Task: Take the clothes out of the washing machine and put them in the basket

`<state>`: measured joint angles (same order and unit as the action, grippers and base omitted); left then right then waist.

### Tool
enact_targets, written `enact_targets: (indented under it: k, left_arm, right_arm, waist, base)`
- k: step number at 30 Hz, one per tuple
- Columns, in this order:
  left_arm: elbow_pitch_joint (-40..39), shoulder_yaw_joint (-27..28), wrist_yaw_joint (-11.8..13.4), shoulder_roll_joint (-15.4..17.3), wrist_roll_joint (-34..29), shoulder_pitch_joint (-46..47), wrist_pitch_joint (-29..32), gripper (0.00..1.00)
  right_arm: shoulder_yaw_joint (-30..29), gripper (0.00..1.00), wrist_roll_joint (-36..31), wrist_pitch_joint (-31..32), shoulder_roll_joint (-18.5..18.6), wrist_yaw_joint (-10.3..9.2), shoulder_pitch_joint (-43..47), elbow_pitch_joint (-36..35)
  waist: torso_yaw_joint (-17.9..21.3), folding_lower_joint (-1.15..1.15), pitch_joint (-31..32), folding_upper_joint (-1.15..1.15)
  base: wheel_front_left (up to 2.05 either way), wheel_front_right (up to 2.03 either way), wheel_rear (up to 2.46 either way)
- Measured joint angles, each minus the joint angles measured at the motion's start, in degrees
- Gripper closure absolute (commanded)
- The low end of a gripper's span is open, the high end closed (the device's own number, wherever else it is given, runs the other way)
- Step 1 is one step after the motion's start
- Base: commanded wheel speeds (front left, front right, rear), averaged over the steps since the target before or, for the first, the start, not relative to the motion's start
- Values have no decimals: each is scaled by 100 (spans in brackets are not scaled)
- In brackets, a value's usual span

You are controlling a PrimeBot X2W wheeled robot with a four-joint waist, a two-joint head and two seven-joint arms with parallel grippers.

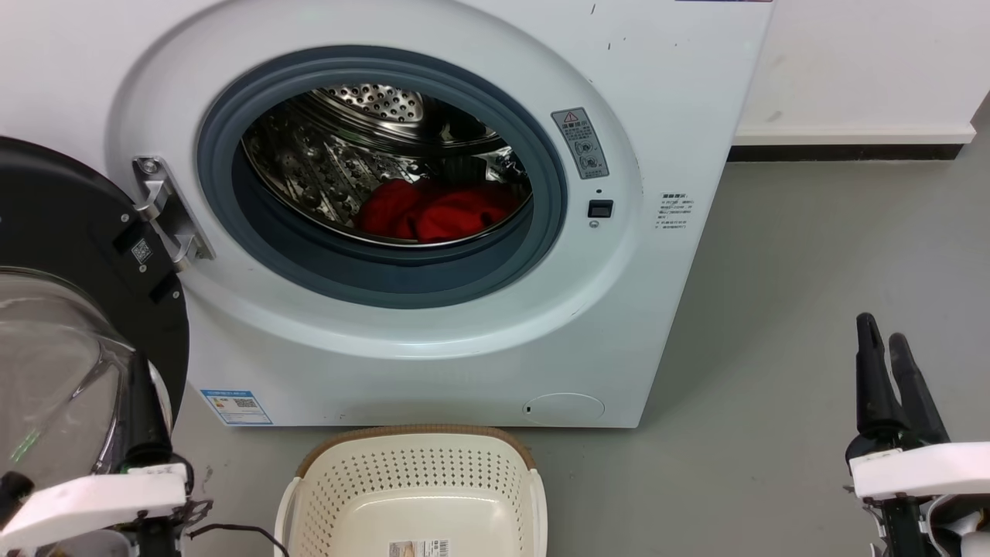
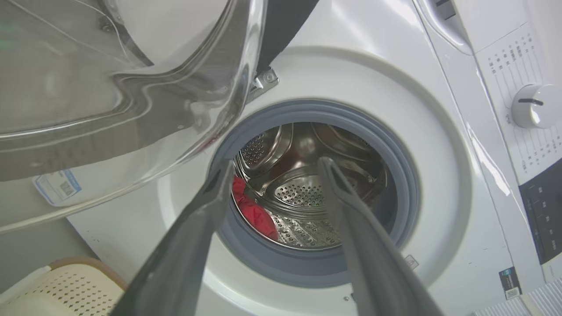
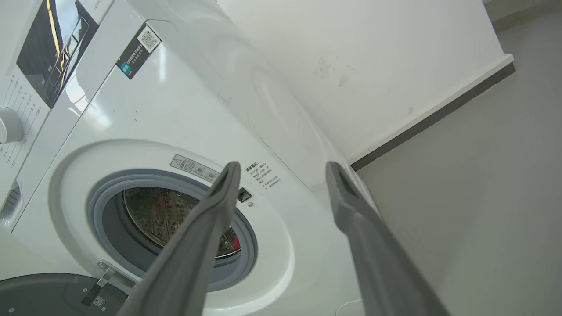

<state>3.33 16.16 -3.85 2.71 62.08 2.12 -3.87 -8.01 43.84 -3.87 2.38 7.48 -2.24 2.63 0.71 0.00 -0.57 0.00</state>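
The washing machine point(image 1: 433, 371) has a glossy shell and a shiny perforated steel drum point(image 1: 363, 147) holding soft cloth clothes point(image 1: 441, 213), and the basket point(image 1: 418, 468) before it is matt plastic.

Head view faces forward-down, mid distance, washing machine point(image 1: 464, 340) front upper centre; left wrist view close, tilted, looking into drum point(image 2: 303, 193); right wrist view farther, angled from the side; all share the porthole point(image 3: 105, 219)
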Motion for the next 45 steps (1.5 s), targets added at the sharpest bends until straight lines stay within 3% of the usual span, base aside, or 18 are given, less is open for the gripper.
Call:
enact_targets:
  k: [12, 27, 39, 41, 45]
  left_arm:
    - [-708, -848, 547, -1, -1640, -155, -220, 0]
    - [-761, -1618, 614, 14, -3462, -305, -449, 0]
    - [-918, -2174, 1101, 333, -4235, -352, -625, 0]
    - [-823, -2214, 1081, 349, -4213, -405, -651, 0]
    - [-334, -2158, 719, 279, -4125, -550, -697, 0]
  right_arm:
    - [199, 0, -1768, -221, 3, 1, 69, -482]
    - [298, 0, -3123, -446, 11, 1, 178, -695]
    - [399, 0, -4025, -622, 18, 2, 265, -918]
    - [396, 0, -4132, -648, 20, 2, 308, -895]
    - [381, 0, -4372, -701, 25, 2, 385, -745]
  waist:
    - [43, 0, -37, 0]
    - [99, 0, -52, 0]
    - [93, 0, -61, 0]
    - [90, 0, -58, 0]
    - [90, 0, -40, 0]
  base:
    - [0, 0, 0]
    - [0, 0, 0]
    - [0, 0, 0]
    - [0, 0, 0]
    - [0, 0, 0]
